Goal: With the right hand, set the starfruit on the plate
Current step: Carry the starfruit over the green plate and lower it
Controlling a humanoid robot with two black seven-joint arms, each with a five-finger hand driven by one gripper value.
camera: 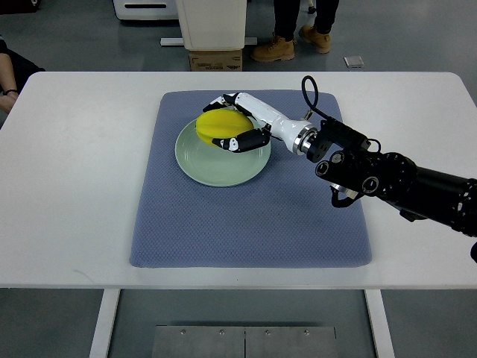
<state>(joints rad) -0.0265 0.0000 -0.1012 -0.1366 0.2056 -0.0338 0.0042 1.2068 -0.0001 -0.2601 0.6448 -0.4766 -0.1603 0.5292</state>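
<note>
Mat (246, 224): nearest you, carrying the plate (216, 173)
Right hand (237, 123): your fingers are wrapped around the starfruit (218, 124)
Starfruit: over the plate's far rim; whether it touches is unclear
Handling: likely light, waxy, bruisable; grip gently across its ridges

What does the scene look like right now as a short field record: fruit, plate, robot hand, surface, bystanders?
fruit: yellow starfruit, over the upper part of the plate
plate: round pale green plate, lying on the mat
right robot hand: white with black fingertips, fingers wrapped around the starfruit, arm entering from the right
contact with plate: cannot tell whether the fruit rests on it or is just above
left robot hand: not in view
surface: blue-grey fabric mat on a white table
bystanders: a person's tan boots beyond the far edge
</note>
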